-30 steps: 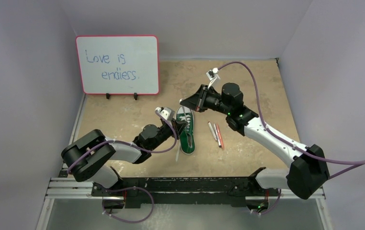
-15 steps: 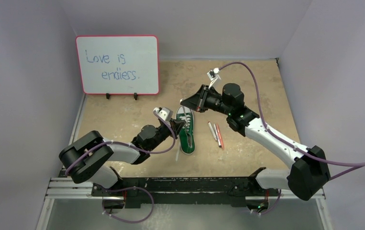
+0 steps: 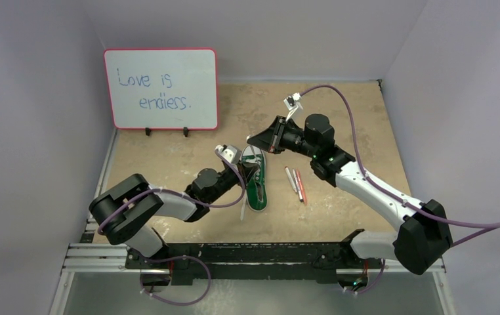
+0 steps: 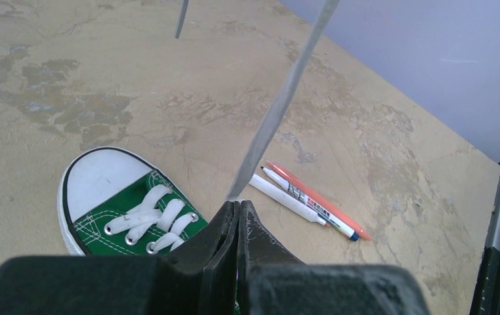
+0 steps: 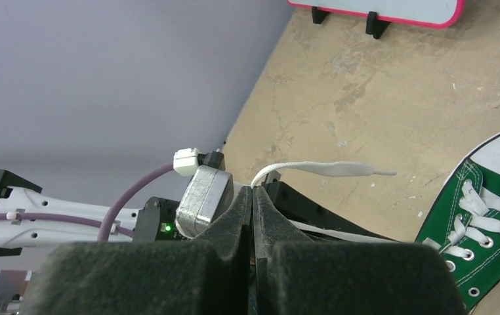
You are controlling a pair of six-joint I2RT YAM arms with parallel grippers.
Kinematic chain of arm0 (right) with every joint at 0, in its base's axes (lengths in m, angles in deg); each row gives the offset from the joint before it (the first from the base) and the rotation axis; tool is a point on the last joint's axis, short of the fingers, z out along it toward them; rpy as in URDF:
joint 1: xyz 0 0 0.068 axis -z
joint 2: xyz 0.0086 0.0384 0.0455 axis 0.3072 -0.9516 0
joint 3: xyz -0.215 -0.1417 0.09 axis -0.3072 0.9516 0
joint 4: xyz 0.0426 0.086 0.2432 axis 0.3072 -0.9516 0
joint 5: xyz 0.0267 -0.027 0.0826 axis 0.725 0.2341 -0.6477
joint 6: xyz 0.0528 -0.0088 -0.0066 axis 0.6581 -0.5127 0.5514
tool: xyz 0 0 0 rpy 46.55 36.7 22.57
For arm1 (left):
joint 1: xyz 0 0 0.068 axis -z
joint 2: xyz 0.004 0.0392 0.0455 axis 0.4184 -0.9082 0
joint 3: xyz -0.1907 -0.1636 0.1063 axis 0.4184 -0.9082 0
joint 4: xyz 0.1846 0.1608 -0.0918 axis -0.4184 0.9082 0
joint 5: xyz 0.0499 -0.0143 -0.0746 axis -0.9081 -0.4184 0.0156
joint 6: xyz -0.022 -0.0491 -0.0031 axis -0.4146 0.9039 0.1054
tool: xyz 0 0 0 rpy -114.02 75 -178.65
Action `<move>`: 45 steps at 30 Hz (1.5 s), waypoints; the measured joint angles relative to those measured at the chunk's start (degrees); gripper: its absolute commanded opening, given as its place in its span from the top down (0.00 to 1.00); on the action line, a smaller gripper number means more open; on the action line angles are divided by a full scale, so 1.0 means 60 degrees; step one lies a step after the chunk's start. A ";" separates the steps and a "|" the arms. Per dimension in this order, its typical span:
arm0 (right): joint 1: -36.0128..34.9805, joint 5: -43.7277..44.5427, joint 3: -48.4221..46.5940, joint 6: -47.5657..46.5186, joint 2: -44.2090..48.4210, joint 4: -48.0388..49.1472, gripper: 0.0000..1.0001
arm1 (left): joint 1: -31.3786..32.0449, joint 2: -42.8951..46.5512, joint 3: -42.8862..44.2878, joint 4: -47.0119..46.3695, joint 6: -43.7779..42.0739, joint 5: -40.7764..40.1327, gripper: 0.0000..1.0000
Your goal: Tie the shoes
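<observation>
The green sneaker [image 3: 256,186] lies on the table with its white toe cap pointing to the back; it also shows in the left wrist view [image 4: 126,213] and the right wrist view [image 5: 490,210]. My left gripper [image 3: 245,172] is over the shoe's left side, and in its own view [image 4: 237,205] it is shut on a white lace [image 4: 280,105] that runs up taut. My right gripper [image 3: 250,140] is above the toe, and in its own view [image 5: 252,190] it is shut on the same lace [image 5: 326,168], whose tip sticks out loose.
Red and white pens [image 3: 295,184] lie just right of the shoe, also in the left wrist view [image 4: 306,200]. A pink-framed whiteboard [image 3: 161,88] stands at the back left. A loose lace end [image 3: 243,211] lies left of the heel. Grey walls close in both sides.
My left arm has shifted slightly, its wrist nudging a little to the right beside the shoe. The right arm and the shoe have not moved.
</observation>
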 measured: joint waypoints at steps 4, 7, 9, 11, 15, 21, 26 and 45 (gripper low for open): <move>0.0000 -0.0007 0.0000 0.0055 0.0000 0.0004 1.00 | -0.0004 -0.0182 0.0047 -0.0117 0.0015 -0.0033 0.99; 0.0000 -0.0015 0.0000 0.0091 0.0000 0.0004 1.00 | -0.0022 -0.0350 0.0084 -0.0131 0.0040 -0.0091 0.97; 0.0000 -0.0025 0.0004 0.0098 0.0000 0.0004 1.00 | -0.0058 -0.0441 0.0120 -0.0135 0.0066 -0.0106 0.96; 0.0000 -0.0033 0.0007 0.0109 0.0000 0.0007 1.00 | -0.0080 -0.0477 0.0131 -0.0135 0.0073 -0.0160 0.94; 0.0000 -0.0033 0.0011 0.0127 0.0000 0.0007 1.00 | -0.0131 -0.0535 0.0182 -0.0171 0.0080 -0.0226 0.91; 0.0000 -0.0033 0.0029 0.0131 0.0000 0.0007 1.00 | -0.0189 -0.0794 0.0372 -0.0284 0.0113 -0.0219 0.89; 0.0000 -0.0033 0.0047 0.0131 0.0000 0.0007 1.00 | -0.0284 -0.0933 0.0466 -0.0342 0.0226 -0.0211 0.87; 0.0000 -0.0036 0.0080 0.0229 0.0004 0.0076 1.00 | -0.0499 -0.1319 0.0820 -0.0408 0.0576 0.0131 0.81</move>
